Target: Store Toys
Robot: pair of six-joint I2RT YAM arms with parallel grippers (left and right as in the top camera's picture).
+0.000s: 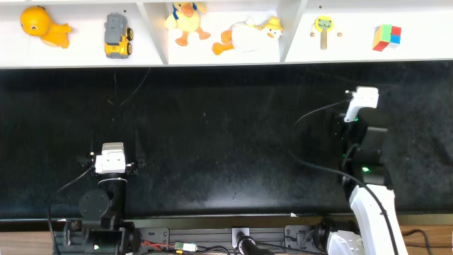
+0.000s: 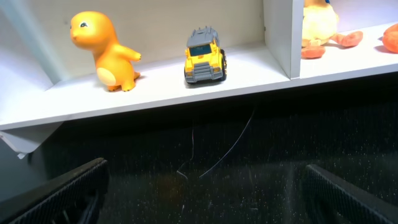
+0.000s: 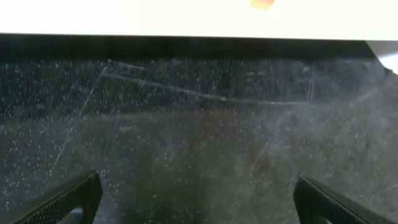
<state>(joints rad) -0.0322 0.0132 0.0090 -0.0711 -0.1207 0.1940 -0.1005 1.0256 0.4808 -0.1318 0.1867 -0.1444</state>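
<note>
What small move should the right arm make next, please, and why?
Probably draw the right gripper back toward its base: its open jaws hold nothing, and the orange figure, truck, yellow duck, white duck, rattle and cube already sit on the shelf.

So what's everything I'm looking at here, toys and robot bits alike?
Orange figure: one, orange, shelf's left compartment.
Toy truck: one, yellow and grey, beside it.
Plush duck: one, yellow, middle compartment.
White plush: one, white, orange feet, lying beside it.
Handled toy: one, yellow-green, right compartment.
Cube: one, multicoloured, right compartment.
Shelf: one, white, behind the table.
Table: one, black, under both arms.
Left gripper: one, black fingers, open above table.
Right gripper: one, black fingers, open above table.
</note>
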